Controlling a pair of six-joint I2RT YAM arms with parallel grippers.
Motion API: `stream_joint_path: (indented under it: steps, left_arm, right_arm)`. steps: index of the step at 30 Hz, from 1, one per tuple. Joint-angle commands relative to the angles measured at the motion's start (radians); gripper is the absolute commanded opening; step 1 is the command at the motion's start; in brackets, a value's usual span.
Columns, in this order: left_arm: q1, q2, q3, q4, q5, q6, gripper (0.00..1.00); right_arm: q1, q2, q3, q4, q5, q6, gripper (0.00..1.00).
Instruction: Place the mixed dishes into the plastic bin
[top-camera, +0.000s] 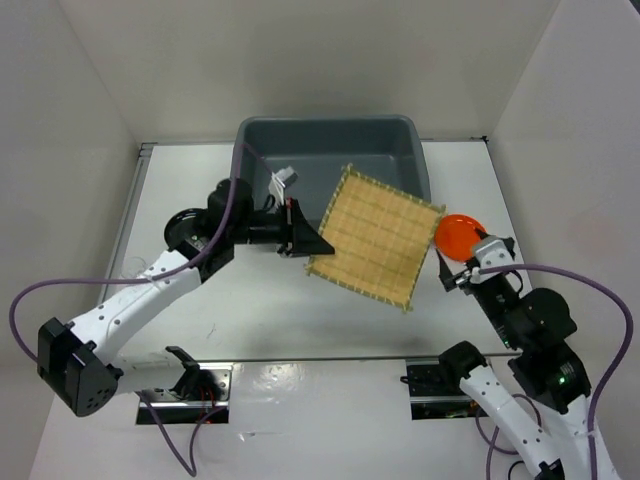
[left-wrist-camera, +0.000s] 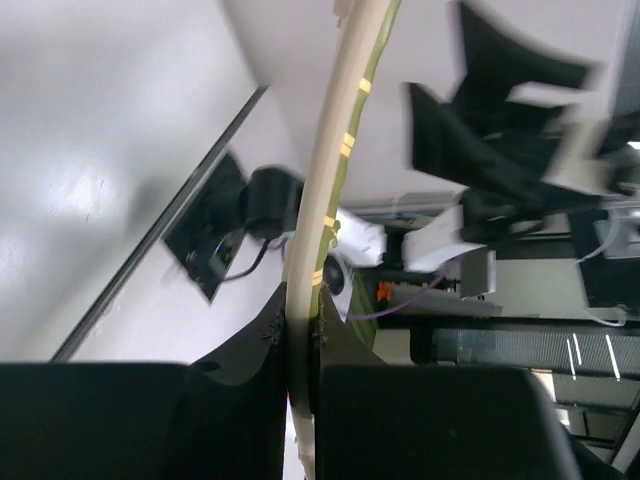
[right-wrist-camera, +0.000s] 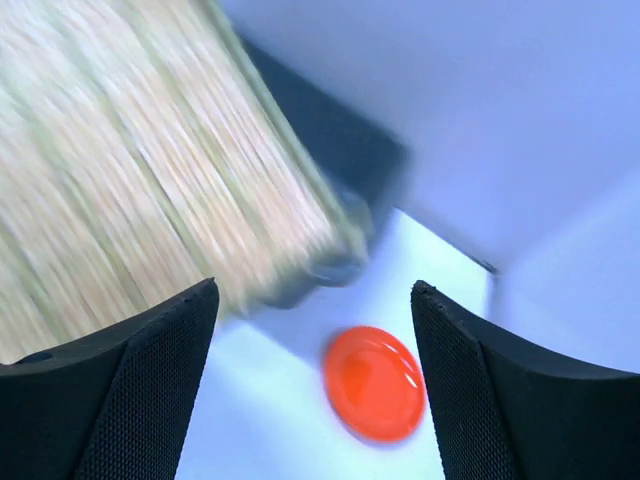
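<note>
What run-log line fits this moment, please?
left gripper: shut on bamboo mat | right gripper: open | orange plate: on table beside plastic bin

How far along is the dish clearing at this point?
Done: no dish shows in the visible part of the plastic bin. In hand: the left gripper pinches the bamboo mat by its edge, raised near the bin. Left: the orange plate lies on the table before the open right gripper.

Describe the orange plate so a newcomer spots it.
Find the big grey bin at the far side of the table. Off its near right corner lies a small round plate. It alone is bright orange; the neighbouring mat is tan.
</note>
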Motion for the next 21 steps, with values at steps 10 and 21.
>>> stream_joint_path:
  steps: [10, 21]
  left_arm:
    - [0.216, 0.451, 0.584, 0.081, 0.100, -0.046, 0.00]
    - [0.287, 0.904, 0.912, 0.016, 0.042, -0.043, 0.00]
  right_arm:
    - [-0.085, -0.099, -0.319, 0.207, 0.514, 0.161, 0.97]
    - [-0.196, -0.188, -0.378, 0.217, 0.510, 0.149, 0.98]
